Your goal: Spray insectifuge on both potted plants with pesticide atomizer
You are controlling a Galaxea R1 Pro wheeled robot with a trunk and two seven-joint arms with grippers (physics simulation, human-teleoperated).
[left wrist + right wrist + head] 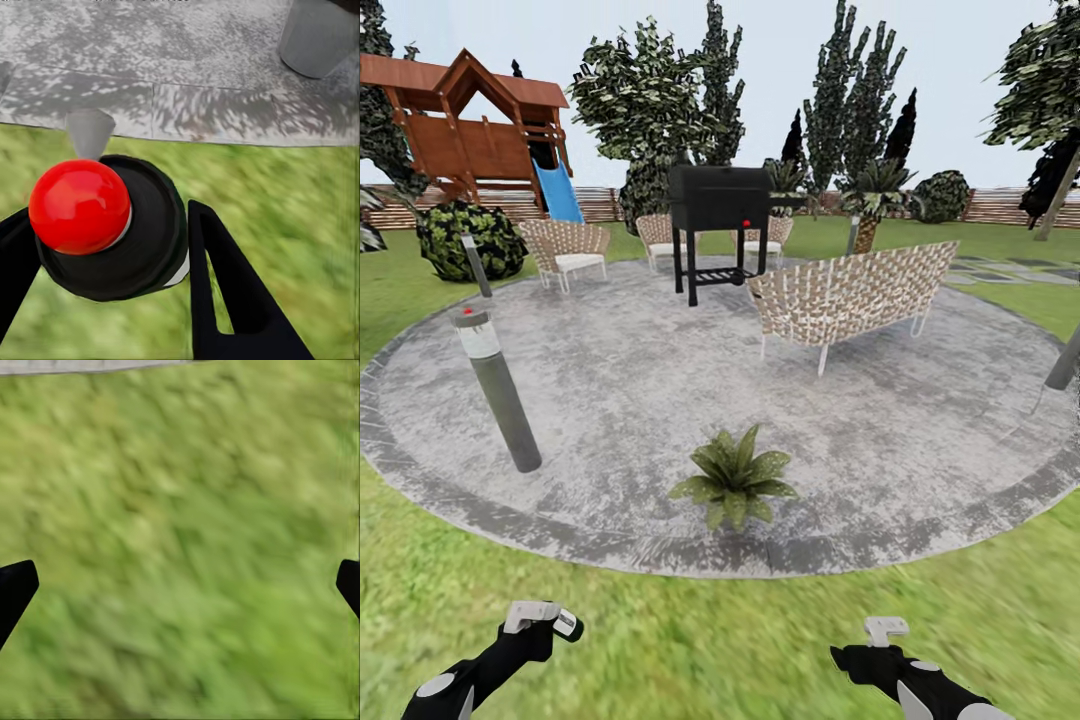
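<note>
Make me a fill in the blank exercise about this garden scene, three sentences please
1. The left gripper is shut on the pesticide atomizer, whose top is coloured ____.
2. The right gripper hangs open over the ____.
3. The potted plant sits near the edge of the round stone ____.

Missing words: red; lawn; patio

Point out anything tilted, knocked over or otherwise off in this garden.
The grey lamp post at the patio's left edge leans instead of standing straight. The chairs, the grill and the potted plant look upright and undisturbed.
</note>
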